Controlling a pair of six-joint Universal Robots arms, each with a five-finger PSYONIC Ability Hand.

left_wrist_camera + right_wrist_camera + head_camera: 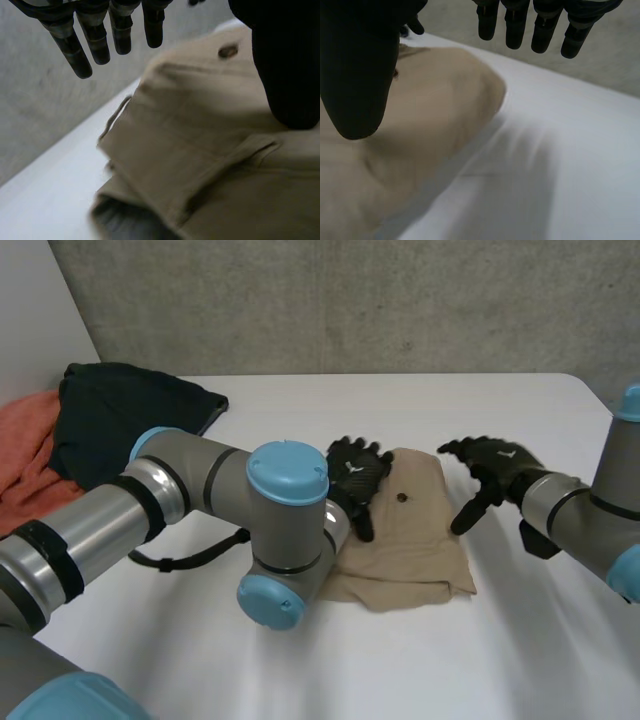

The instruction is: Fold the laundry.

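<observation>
A folded beige garment (pixel 415 540) with a dark button lies in the middle of the table. My left hand (pixel 358 472) hovers open over its left part, fingers straight. In the left wrist view the fingers (pixel 95 42) hang above the beige cloth (pixel 200 150) and the thumb (pixel 287 60) sits beside the button. My right hand (pixel 492 468) hovers open just off the garment's right edge, holding nothing. In the right wrist view its fingers (pixel 540 25) spread above the white table, with the beige cloth (pixel 420 130) under the thumb (pixel 360 65).
A dark garment (pixel 120 415) lies piled on an orange cloth (pixel 25 455) at the table's back left. My left arm (pixel 200 510) crosses the front left of the table. A grey wall (pixel 350 300) stands behind the white table (pixel 520 650).
</observation>
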